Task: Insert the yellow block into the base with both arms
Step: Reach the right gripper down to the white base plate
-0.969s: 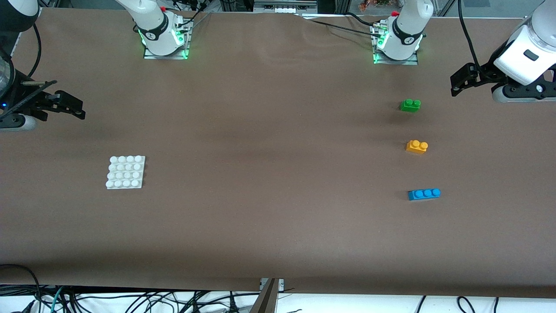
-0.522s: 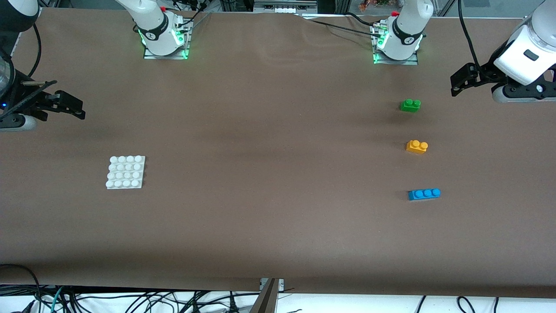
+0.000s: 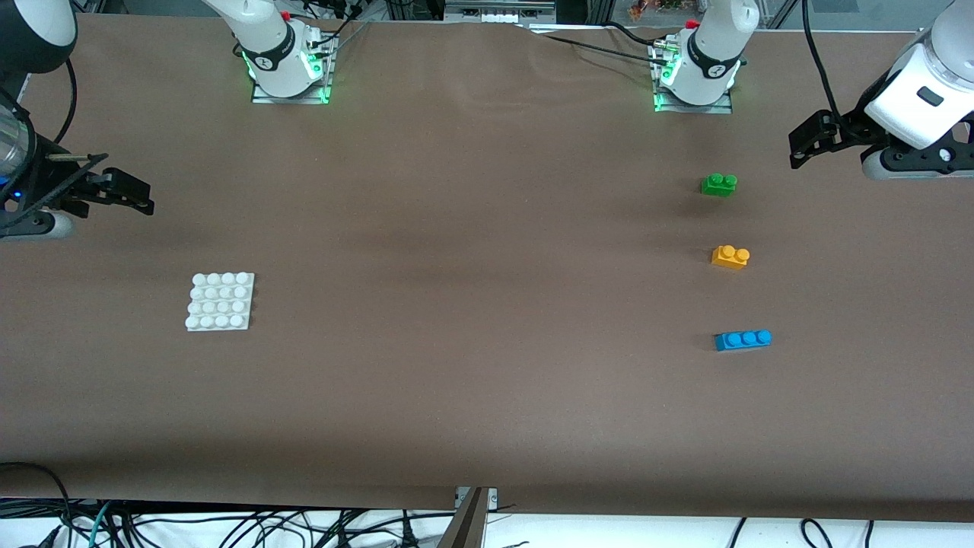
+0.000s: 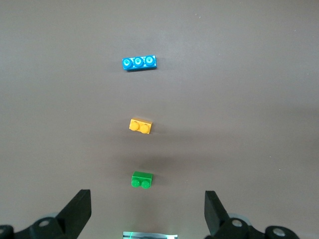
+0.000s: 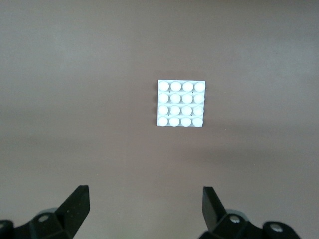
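yellow block (image 3: pixel 730 257) sits on the tabletop (image 3: pixel 472 304), well apart from the base (image 3: pixel 221 301). left claw (image 3: pixel 808 144) and right claw (image 3: pixel 125 195) hang up high, both spread apart.

Yellow block (image 3: pixel 730 257) stood in row of three near left arm's end of table: green brick (image 3: pixel 718 185) toward base edge, blue brick (image 3: pixel 743 339) toward front edge, open gaps between. Base (image 3: pixel 221 301) stood alone near right arm's end, approach open all round.
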You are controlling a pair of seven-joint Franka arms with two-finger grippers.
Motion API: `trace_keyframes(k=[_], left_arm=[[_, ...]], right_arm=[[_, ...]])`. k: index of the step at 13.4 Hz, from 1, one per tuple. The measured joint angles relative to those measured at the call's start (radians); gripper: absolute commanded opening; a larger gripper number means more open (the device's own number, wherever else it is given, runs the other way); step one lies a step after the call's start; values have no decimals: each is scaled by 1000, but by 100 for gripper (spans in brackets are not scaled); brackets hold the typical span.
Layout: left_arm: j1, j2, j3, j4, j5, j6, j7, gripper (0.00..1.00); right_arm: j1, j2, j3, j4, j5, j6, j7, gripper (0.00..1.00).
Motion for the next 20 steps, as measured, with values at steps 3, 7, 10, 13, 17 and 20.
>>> trace_keyframes(k=[3, 7, 10, 13, 17, 20], left_arm=[[0, 0, 0, 0, 0, 0, 0, 100], [0, 0, 0, 0, 0, 0, 0, 100], [0, 0, 0, 1, 0, 0, 0, 100], [0, 1, 0, 1, 0, 0, 0, 100], [0, 1, 0, 1, 0, 0, 0, 100], [0, 1, 0, 2, 0, 0, 0, 100]], right_arm=[[-3, 44, -4, -1, -4, 1, 0, 100], [-25, 120, -12, -1, -59, 27, 0, 100], [-46, 183, -19, -2, -63, 81, 0, 100], [-51, 276, -39, -11, -64, 152, 1, 100], [-65, 390, -55, -60, -64, 306, 4, 100], [-69, 434, -57, -82, -64, 356, 5, 100]])
